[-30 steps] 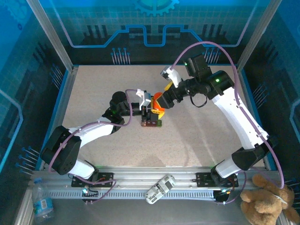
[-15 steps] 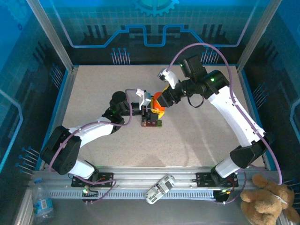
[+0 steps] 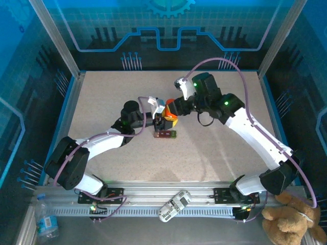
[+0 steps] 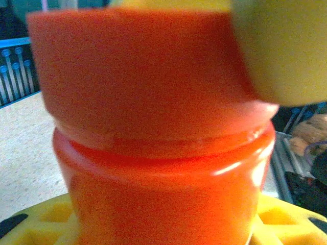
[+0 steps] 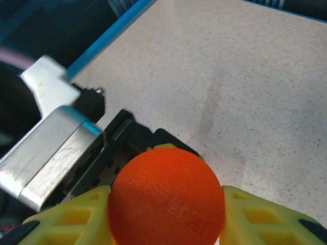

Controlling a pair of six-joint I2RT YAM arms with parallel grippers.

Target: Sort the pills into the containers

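An orange pill bottle is held upright well above the table's middle. My left gripper is shut on the bottle's body, with its yellow fingers low in the left wrist view. My right gripper is shut on the round orange cap, which sits between its yellow fingers. The cap tops the bottle, with a right finger beside it. The containers, a dark red strip with a green end, lie on the table right under both grippers. No pills are visible.
The speckled table has blue-edged walls on three sides. The left gripper's silver and black body sits close beside the cap. Off the table at the front lie a white remote, a plush bear and a water bottle.
The right arm's wrist and forearm have swung left and lower toward the bottle, and its gripper has shut on the cap. The left arm, the bottle and the strip have hardly moved.
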